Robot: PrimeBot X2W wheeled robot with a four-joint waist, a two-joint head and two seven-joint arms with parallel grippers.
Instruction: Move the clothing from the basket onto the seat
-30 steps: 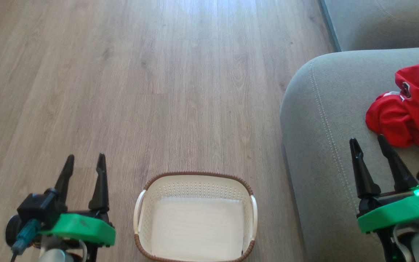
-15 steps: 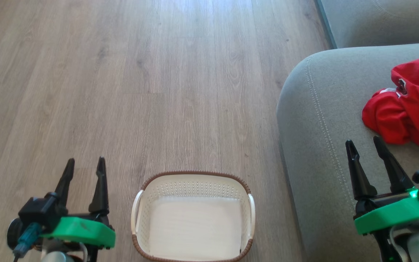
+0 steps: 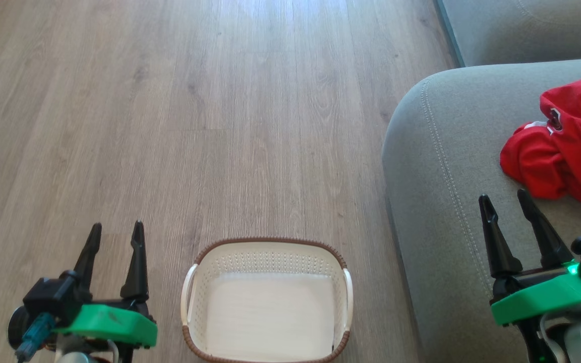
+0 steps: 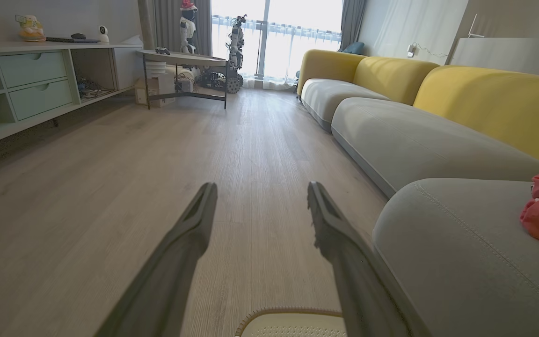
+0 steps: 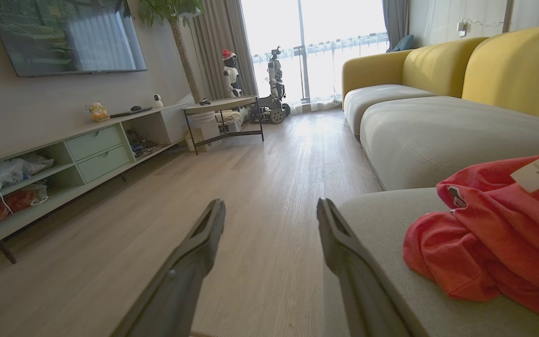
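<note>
Lying on seat, clothing just beyond right fingers

Red clothing on a grey seat; white perforated basket, brown woven rim; pale wood-grain floor.

Red clothing lies crumpled on the grey seat; the white basket stands empty beside it.

Bright daylight floods from the far window — glare on the floor, wrist views warped.
</note>
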